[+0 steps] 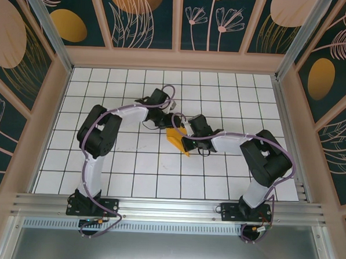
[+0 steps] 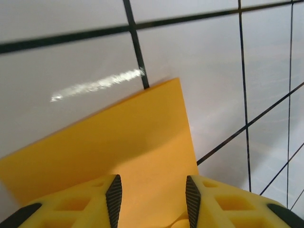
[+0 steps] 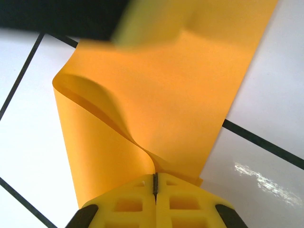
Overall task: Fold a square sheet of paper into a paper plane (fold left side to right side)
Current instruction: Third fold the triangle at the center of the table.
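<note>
At the middle of the worktop [image 1: 101, 172] the paper [image 1: 176, 139] bows over, seemingly mid-fold, its edge pinched by the right pincer [image 3: 155, 183], the left pincer [image 2: 153, 190] spread above it; next likely calls for pressing the crease flat.

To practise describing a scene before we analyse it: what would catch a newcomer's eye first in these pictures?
The bright orange sheet of paper stands out at the middle of the white gridded table, curled over in a loose fold. The right end effector is pinched shut on its edge, while the left end effector hangs over the sheet with jaws apart. Dark floral wall panels frame the scene.
</note>
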Controlling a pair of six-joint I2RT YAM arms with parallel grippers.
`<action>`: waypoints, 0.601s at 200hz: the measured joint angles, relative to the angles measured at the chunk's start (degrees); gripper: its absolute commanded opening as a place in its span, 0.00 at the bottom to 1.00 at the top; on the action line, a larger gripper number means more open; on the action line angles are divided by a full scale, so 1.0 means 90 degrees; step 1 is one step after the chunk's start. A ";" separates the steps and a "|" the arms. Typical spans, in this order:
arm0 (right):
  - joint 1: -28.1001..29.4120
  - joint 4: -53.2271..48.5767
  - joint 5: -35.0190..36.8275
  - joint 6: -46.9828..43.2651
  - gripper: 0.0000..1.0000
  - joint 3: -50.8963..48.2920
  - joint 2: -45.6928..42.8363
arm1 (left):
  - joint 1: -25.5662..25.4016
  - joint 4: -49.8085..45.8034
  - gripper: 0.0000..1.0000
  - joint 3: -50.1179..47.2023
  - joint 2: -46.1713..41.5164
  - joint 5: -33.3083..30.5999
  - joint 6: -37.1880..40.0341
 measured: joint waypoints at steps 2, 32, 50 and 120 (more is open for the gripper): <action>0.0000 0.0000 0.0000 0.0000 0.00 0.0000 0.0000 | 0.0022 -0.0007 0.43 -0.0002 -0.0032 -0.0015 0.0002; 0.0000 0.0000 0.0000 0.0000 0.00 0.0000 0.0000 | 0.0223 0.0034 0.36 -0.0231 -0.0612 -0.0095 0.0017; 0.0000 0.0000 -0.0002 0.0000 0.00 0.0000 0.0000 | 0.0231 0.0272 0.32 -0.0770 -0.1110 0.0015 -0.0087; 0.0000 0.0000 -0.0010 -0.0002 0.00 0.0000 0.0000 | -0.0100 0.1022 0.32 -0.2030 -0.1484 0.0707 -0.0610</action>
